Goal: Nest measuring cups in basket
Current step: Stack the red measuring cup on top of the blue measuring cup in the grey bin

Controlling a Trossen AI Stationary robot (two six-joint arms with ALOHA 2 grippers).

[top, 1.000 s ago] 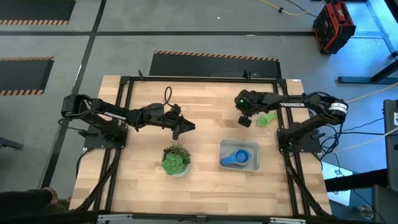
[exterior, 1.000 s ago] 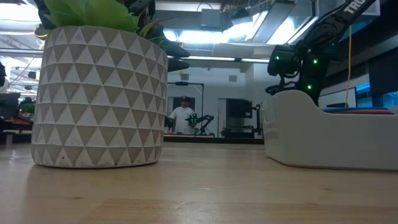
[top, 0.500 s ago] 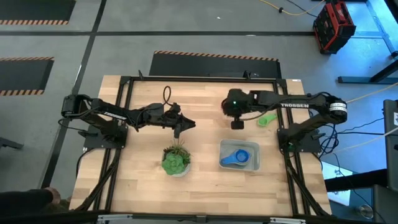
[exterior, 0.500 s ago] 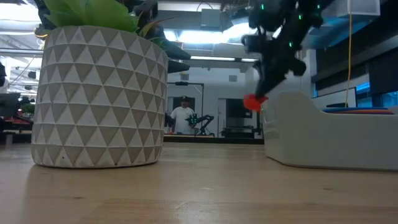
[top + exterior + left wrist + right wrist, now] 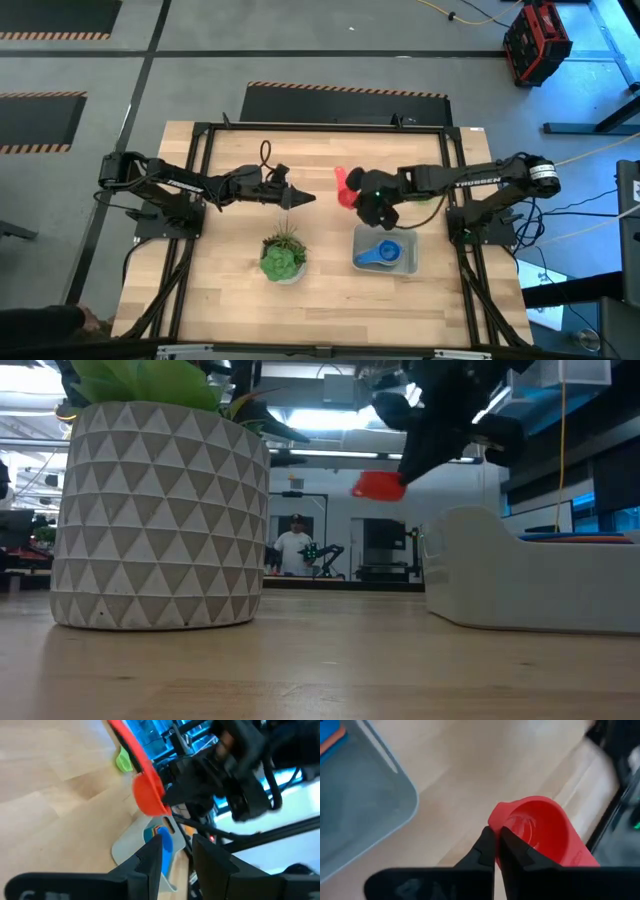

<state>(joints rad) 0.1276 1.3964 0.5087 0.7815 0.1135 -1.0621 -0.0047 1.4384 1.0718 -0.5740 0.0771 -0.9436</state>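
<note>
Right gripper (image 5: 352, 196) closed on red cup (image 5: 345, 187), pinching the bowl's rim between shut fingers (image 5: 489, 851); seen clearly in the right wrist view. Cup held in the air, above table (image 5: 230, 200) level, as shown in the low view (image 5: 378, 485).

Basket (image 5: 406, 262) located just beside the carried cup, toward the table's front edge and toward the right arm's side. Blue cup (image 5: 382, 252) already inside, bowl up, with an orange edge visible under it in the right wrist view. Green cup (image 5: 123, 760) on the table beyond the right arm, not yet collected.

Key relation: red cup short of the basket's rim, not over the opening. Judged next move: carry away from the basket, toward the left arm's side, to the left gripper for a handover. Red handle appears to run away from the basket; alignment with the blue handle uncertain.

Left gripper (image 5: 300, 198) parked behind plant (image 5: 283, 258), fingers (image 5: 149, 865) slightly parted, holding nothing. Right arm nearer to the basket; left arm expected to take the red cup's handle.
</note>
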